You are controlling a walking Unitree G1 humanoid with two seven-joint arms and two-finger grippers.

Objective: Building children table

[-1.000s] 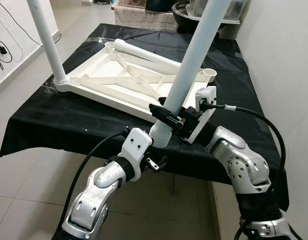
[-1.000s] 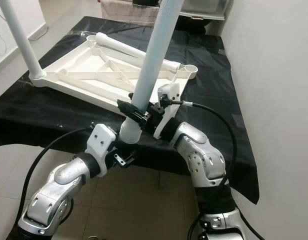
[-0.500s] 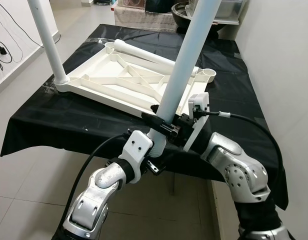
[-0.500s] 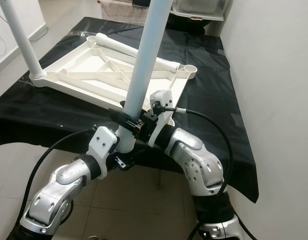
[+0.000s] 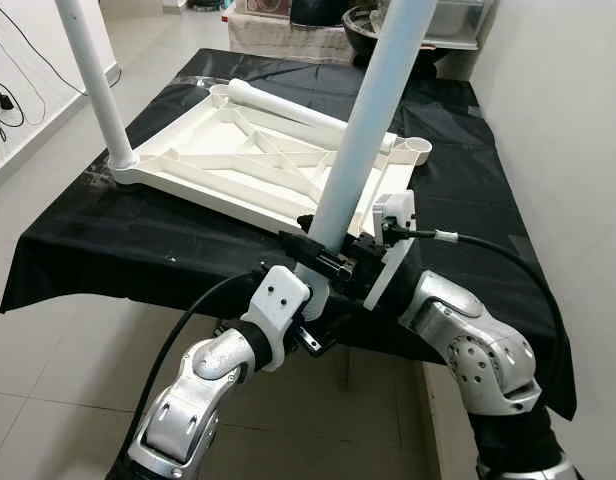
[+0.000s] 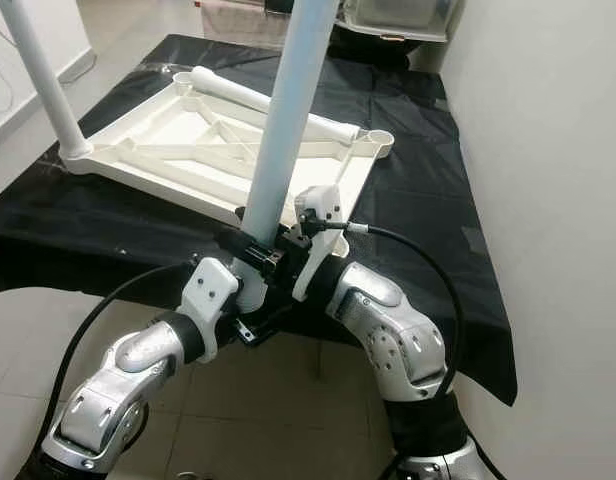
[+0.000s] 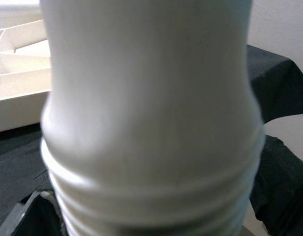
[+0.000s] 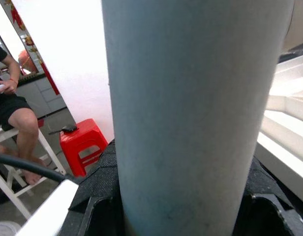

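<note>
Gripping the loose white leg [image 5: 363, 120] near its threaded foot, the right hand [image 5: 323, 257] has drawn it nearer the robot, more upright, short of the upturned tabletop [image 5: 258, 165] on the black counter [image 5: 88, 240].

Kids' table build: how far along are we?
Done: the tabletop lies upside down on the black cloth, one leg upright in its left corner socket. In hand: a second leg, gripped by the right hand just above its threaded end, the left hand open around that end, near the front right corner. Left: seating it, then the leg lying across the tabletop; the far right socket stands open.
</note>
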